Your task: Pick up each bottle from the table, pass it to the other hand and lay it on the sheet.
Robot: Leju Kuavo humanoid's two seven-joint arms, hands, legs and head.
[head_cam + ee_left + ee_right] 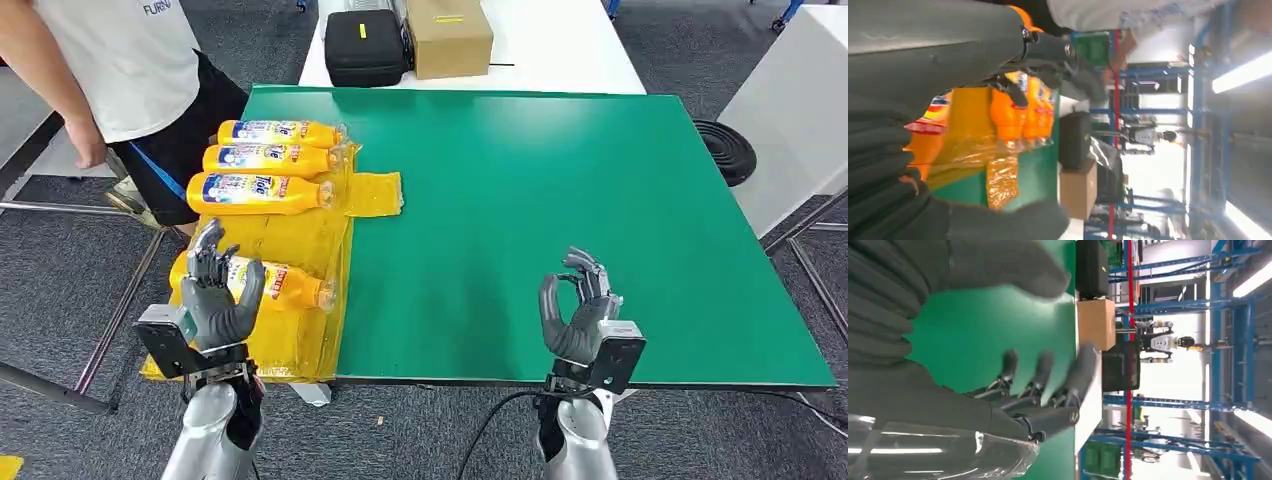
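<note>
On the yellow sheet (300, 235) at the left edge of the green table (560, 200), four bottles were lying flat, all with their long axis running left-right and caps pointing toward the middle of the table. Three sat in a tight row at the far end (272, 162), and the fourth bottle (285, 285) was nearer the robot, set apart from them. The left hand (218, 290) was right over that nearest one, fingers spread and raised. I'd say it held nothing, though the head view doesn't show for sure whether the palm was touching the bottle. The right hand (578, 312) was well off to the other side above bare table, fingers loosely curled but apart, holding nothing. I couldn't spot any bottle left on the green surface itself, so my guess is the job was basically finished. A person (120, 70) stood by the far left corner, with a black case (363, 47) and a cardboard box (450, 35) behind.
</note>
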